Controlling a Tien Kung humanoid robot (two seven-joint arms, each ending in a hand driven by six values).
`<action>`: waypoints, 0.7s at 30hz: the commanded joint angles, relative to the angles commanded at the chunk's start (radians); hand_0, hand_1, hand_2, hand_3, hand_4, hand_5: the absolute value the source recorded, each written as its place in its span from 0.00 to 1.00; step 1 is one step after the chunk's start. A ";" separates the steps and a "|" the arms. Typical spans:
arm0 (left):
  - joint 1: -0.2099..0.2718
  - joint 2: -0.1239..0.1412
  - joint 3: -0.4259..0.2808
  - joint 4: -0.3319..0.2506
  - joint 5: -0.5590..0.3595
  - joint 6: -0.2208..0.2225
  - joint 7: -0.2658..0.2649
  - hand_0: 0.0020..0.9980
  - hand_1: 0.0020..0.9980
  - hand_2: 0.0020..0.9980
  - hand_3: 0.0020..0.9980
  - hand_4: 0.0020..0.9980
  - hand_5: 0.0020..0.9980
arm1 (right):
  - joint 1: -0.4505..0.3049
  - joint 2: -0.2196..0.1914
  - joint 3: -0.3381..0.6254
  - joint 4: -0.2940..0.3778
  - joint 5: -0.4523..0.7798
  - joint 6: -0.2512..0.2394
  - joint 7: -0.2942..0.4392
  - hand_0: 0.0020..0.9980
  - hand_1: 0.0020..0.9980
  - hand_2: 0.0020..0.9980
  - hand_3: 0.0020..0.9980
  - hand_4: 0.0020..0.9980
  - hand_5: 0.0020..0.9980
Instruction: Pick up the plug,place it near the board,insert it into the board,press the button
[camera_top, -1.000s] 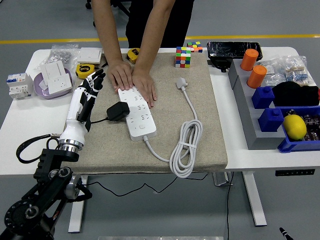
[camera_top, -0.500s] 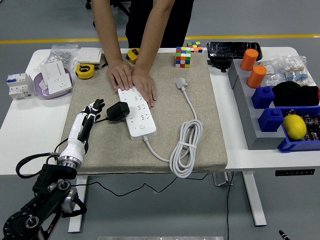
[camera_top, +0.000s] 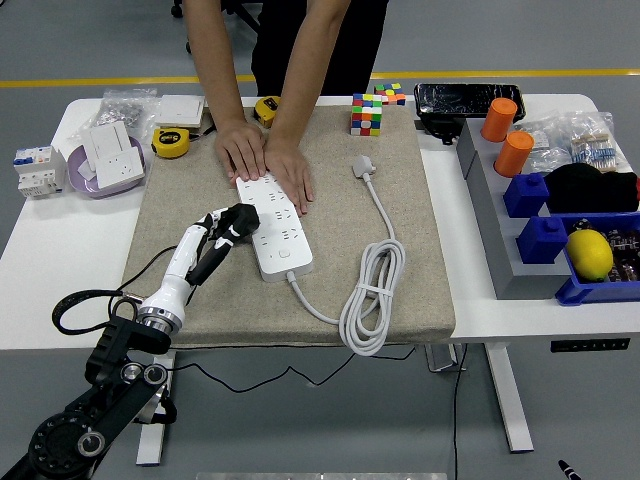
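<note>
Plug (camera_top: 240, 219) at the left hand's (camera_top: 213, 233) fingertips, beside the white board (camera_top: 274, 226).
Fingers reach onto the black plug; whether they grip it cannot be told. Beyond them, a person's hands (camera_top: 266, 160) press flat on the board's far end, on the beige mat (camera_top: 400, 180).

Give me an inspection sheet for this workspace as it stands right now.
Surface: white table with a beige mat over its middle.
Job's things: white power strip on the mat, pinned at its far end by a person's hands; black plug at the strip's left edge.
Clutter: Rubik's cube, yellow tape measure, purple bowl, orange cups, blue bins, yellow ball.
Hands: left hand at the plug, grasp not clear; right hand nothing seen.
Cables: strip's white cord coiled on the mat; thin black plug lead.
Surroundings: grey floor, yellow line.
</note>
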 joint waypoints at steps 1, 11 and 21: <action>-0.008 0.000 0.005 0.009 0.013 0.001 0.003 0.98 0.94 0.88 0.86 1.00 1.00 | 0.000 0.000 0.002 0.000 -0.001 0.000 -0.001 0.80 0.74 0.73 0.76 1.00 1.00; -0.054 0.001 0.007 0.051 0.073 -0.005 0.024 0.98 0.94 0.88 0.86 1.00 1.00 | 0.001 0.000 0.000 0.000 0.002 0.000 -0.001 0.80 0.74 0.73 0.76 1.00 1.00; -0.072 0.006 0.018 0.040 0.139 -0.009 0.044 0.99 0.94 0.88 0.86 1.00 1.00 | 0.006 0.000 -0.002 0.000 0.008 -0.001 0.000 0.80 0.74 0.73 0.76 1.00 1.00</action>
